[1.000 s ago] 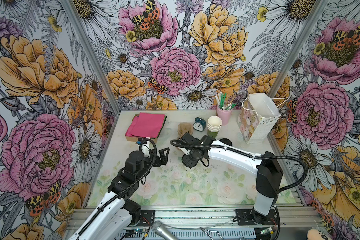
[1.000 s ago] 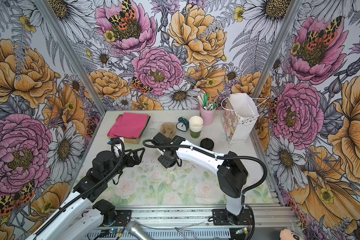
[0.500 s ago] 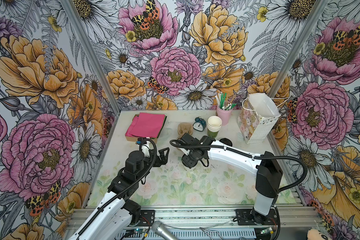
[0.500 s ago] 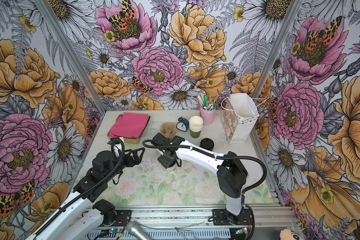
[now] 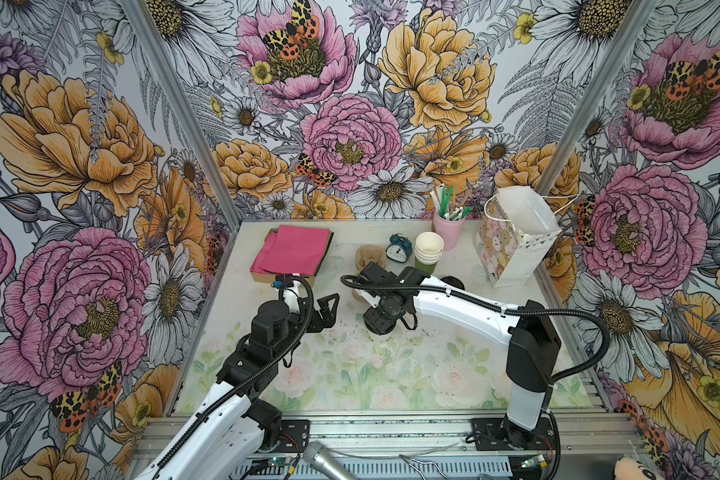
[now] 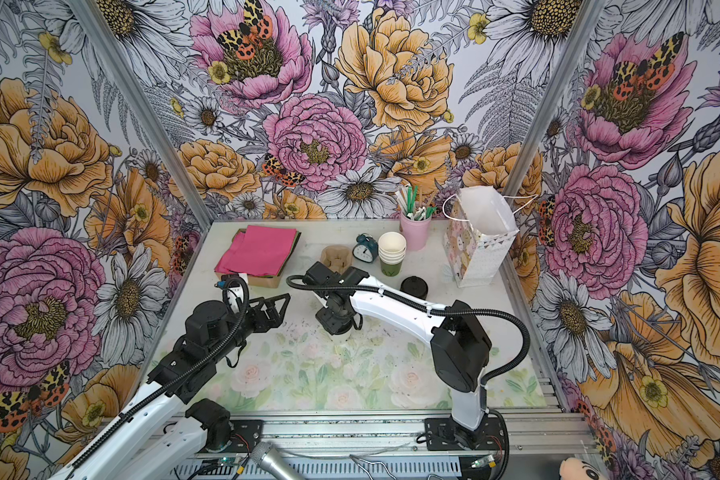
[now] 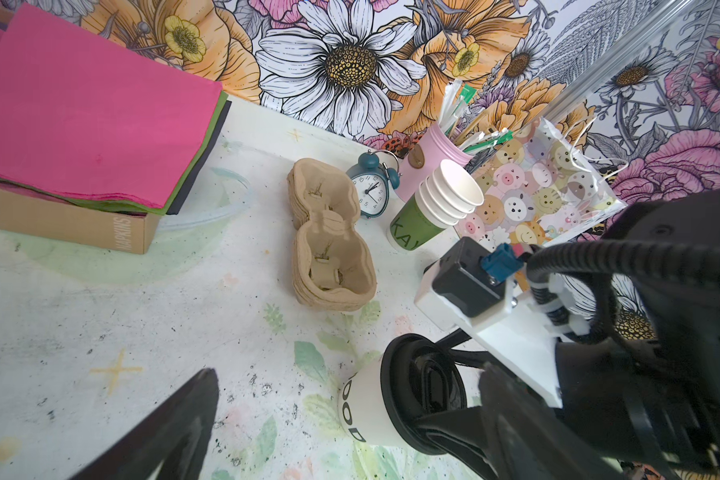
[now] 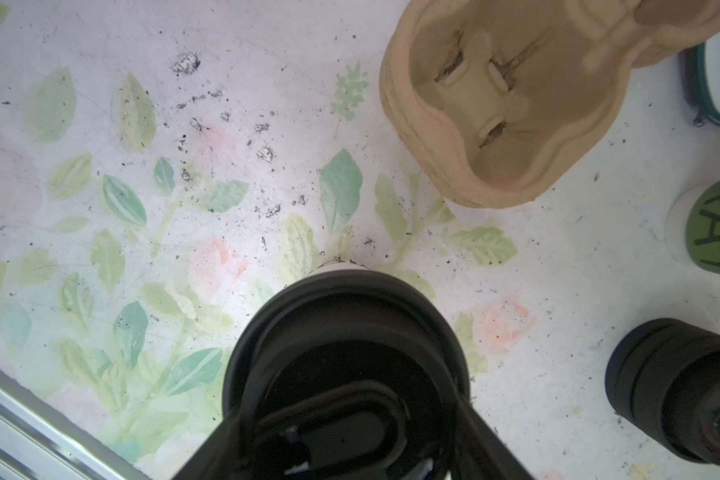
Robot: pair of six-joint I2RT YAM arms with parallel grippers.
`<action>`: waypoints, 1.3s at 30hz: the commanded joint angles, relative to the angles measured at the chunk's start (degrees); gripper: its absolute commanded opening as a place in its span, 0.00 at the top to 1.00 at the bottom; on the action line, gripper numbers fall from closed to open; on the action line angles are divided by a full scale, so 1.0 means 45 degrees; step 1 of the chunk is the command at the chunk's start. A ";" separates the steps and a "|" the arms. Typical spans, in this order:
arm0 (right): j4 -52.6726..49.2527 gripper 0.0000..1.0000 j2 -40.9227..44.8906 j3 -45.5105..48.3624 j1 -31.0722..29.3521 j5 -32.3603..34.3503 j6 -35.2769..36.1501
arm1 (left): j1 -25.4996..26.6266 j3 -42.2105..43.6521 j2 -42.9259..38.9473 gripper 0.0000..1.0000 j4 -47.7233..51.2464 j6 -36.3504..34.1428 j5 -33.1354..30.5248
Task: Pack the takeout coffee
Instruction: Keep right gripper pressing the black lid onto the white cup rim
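The takeout coffee (image 7: 391, 399) stands lid up on the table (image 5: 433, 365), near the pulp cup carrier (image 7: 331, 232). The right end effector (image 8: 350, 407) is clamped on the coffee's black lid from above. The left end effector (image 5: 325, 311) hovers near the same carrier, with its fingers spread wide and gripping nothing.

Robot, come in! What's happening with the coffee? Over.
Left tool open, empty. Right tool shut on coffee cup, cup standing on table. Lid pile sits roughly between cup and bag.
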State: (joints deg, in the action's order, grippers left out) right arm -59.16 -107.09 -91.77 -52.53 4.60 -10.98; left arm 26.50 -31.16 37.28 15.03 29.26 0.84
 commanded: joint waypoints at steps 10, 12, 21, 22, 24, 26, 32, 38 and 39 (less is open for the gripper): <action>-0.1268 0.37 -0.1261 0.0404 0.0229 -0.0576 -0.0386 | 0.0126 0.0185 -0.0041 0.01 -0.0292 0.0051 -0.0187; -0.1267 0.37 -0.1242 0.0288 0.0227 -0.0595 -0.0428 | 0.0126 0.0205 -0.0041 0.01 -0.0292 0.0047 -0.0187; -0.1205 0.36 -0.1039 -0.0105 0.0297 -0.0501 -0.0572 | 0.0126 0.0258 -0.0046 0.01 -0.0290 0.0120 -0.0187; -0.1210 0.36 -0.1046 -0.0134 0.0305 -0.0482 -0.0586 | 0.0126 0.0249 -0.0057 0.01 -0.0290 0.0120 -0.0187; -0.1195 0.35 -0.1026 -0.0198 0.0326 -0.0476 -0.0602 | 0.0126 0.0259 -0.0053 0.01 -0.0292 0.0119 -0.0187; -0.1190 0.34 -0.1007 -0.0267 0.0345 -0.0446 -0.0655 | 0.0125 0.0264 -0.0049 0.01 -0.0292 0.0115 -0.0187; -0.1151 0.33 -0.0920 -0.0446 0.0385 -0.0364 -0.0735 | 0.0126 0.0283 -0.0083 0.01 -0.0292 0.0120 -0.0187; -0.1093 0.33 -0.0793 -0.0653 0.0401 -0.0302 -0.0820 | 0.0126 0.0292 -0.0087 0.01 -0.0292 0.0139 -0.0204; -0.1095 0.33 -0.0758 -0.0690 0.0414 -0.0244 -0.0829 | 0.0126 0.0292 -0.0084 0.01 -0.0292 0.0138 -0.0205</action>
State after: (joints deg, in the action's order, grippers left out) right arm -61.28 -108.09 -94.54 -51.29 3.40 -13.58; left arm 26.50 -30.52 37.23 14.72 29.36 0.84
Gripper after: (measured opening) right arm 0.678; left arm 0.987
